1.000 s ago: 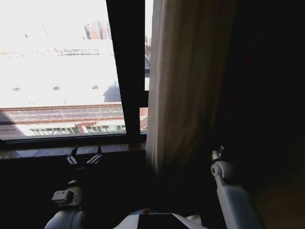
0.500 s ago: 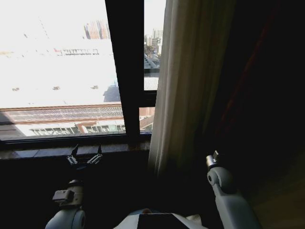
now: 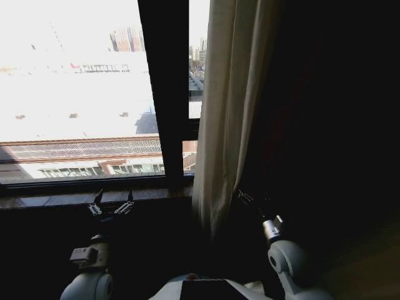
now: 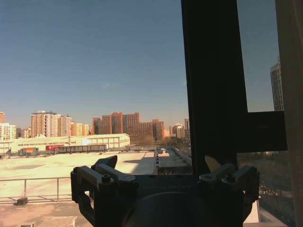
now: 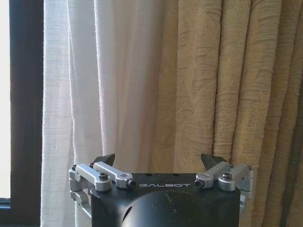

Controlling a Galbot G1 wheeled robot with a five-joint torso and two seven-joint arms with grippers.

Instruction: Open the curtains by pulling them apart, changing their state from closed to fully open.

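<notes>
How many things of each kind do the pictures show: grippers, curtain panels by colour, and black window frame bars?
Grippers: 2, the left gripper open by the sill, the right gripper open at the curtains.
Curtain panels: 2, the sheer white curtain and the beige patterned drape beside it.
Black window frame bars: 1 upright, the window frame bar.
Total: 5.
</notes>
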